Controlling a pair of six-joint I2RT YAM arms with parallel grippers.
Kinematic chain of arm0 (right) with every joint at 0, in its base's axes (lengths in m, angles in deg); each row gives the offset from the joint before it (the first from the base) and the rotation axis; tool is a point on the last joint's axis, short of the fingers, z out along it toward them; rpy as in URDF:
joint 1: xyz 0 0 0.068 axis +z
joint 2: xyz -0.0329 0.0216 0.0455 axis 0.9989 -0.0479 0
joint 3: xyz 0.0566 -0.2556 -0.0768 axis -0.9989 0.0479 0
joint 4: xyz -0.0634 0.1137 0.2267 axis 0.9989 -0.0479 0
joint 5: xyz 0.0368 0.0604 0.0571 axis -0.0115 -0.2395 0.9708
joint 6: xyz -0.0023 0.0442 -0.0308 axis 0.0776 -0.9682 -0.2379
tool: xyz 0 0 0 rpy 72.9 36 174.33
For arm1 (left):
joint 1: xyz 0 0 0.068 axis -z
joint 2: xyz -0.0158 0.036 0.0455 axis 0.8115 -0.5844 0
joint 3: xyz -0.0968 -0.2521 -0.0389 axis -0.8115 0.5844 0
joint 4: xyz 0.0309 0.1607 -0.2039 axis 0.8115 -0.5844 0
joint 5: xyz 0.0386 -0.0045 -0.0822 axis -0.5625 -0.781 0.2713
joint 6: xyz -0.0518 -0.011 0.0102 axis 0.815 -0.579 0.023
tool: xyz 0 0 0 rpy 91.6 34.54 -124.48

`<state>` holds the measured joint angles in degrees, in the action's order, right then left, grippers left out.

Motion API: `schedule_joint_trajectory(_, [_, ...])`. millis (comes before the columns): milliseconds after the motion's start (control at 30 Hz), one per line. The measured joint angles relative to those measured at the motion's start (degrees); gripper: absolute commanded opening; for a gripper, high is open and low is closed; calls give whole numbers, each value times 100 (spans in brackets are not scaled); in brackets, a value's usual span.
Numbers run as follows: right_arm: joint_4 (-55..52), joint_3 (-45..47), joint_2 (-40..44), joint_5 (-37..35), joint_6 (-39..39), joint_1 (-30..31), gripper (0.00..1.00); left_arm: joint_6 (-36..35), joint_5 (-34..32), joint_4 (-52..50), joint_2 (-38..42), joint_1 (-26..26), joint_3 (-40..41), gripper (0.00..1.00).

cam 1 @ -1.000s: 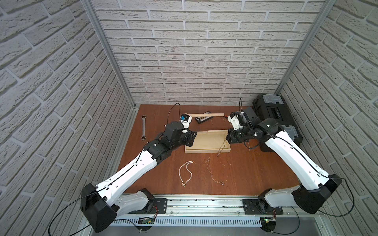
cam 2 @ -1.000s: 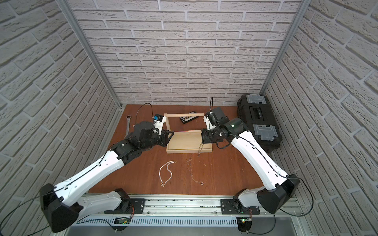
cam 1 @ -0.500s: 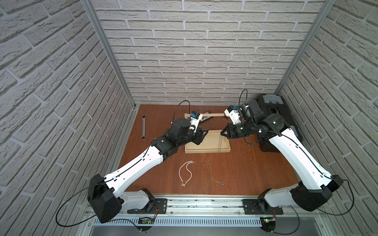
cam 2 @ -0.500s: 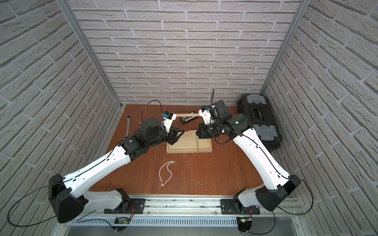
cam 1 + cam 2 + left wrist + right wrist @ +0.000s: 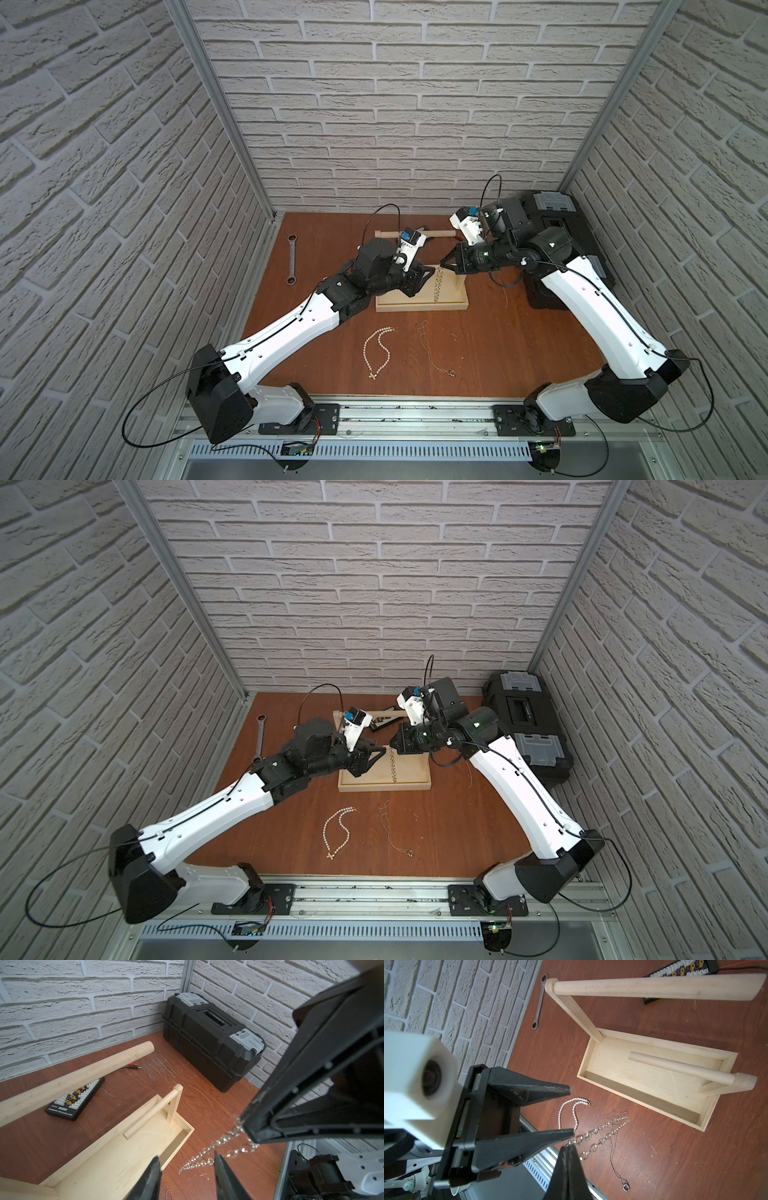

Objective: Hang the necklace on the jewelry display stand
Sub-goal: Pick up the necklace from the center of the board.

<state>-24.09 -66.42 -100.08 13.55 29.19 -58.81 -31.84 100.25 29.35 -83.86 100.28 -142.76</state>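
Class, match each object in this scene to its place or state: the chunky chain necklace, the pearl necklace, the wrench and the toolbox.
Column 1
1. chunky chain necklace
2. pearl necklace
3. wrench
4. toolbox

Column 2
A. lying flat in front of the jewelry display stand
B. black, at the far right
C. dangling from the shut right gripper
D. silvery, lying left of the stand

Pairs: 1-C; 2-A; 3-D; 4-B

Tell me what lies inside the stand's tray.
The tray holds only its tall post, short post and low dowel; no jewelry shows. In a top view the left gripper covers part of it.
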Motion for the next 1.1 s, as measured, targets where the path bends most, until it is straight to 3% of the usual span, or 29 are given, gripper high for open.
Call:
schedule_joint_trajectory(867, [393,11,-96,240,-153,0,5,-341,271,-74,-640,66,-564,45])
schedule_joint_trajectory(933, [439,11,-96,238,-168,0,5,-358,269,-79,-758,66,-651,41])
schedule_joint_trajectory(1100, [527,11,-96,267,-188,0,5,-426,249,-68,-879,70,-730,21])
